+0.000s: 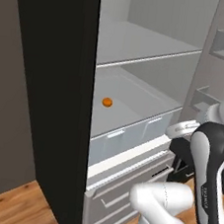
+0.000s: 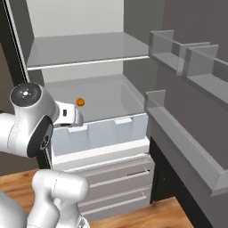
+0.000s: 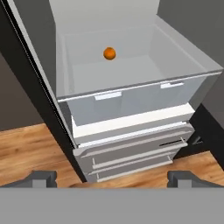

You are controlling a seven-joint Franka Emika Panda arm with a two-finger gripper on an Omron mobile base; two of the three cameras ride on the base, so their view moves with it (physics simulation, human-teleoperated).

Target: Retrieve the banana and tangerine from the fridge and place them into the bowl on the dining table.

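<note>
With the fridge [image 1: 50, 101] door swung open, one tangerine [image 1: 107, 102] sat alone on the glass shelf over the clear bin [image 3: 131, 94], toward its back left. Another glass shelf [image 2: 84, 49] ran above that one, bare. Below the bin were two grey drawers [image 3: 131, 155], both closed. On the right, the open door [image 2: 191, 147] carried three racks [image 2: 178, 55], nothing seen in them. One gripper [image 3: 112, 179] hung in front of the fridge, out over the wood floor [image 3: 30, 148], jaws spread wide and holding nothing, well apart from the tangerine. One white arm [image 1: 208, 170] stood just before the drawers.
</note>
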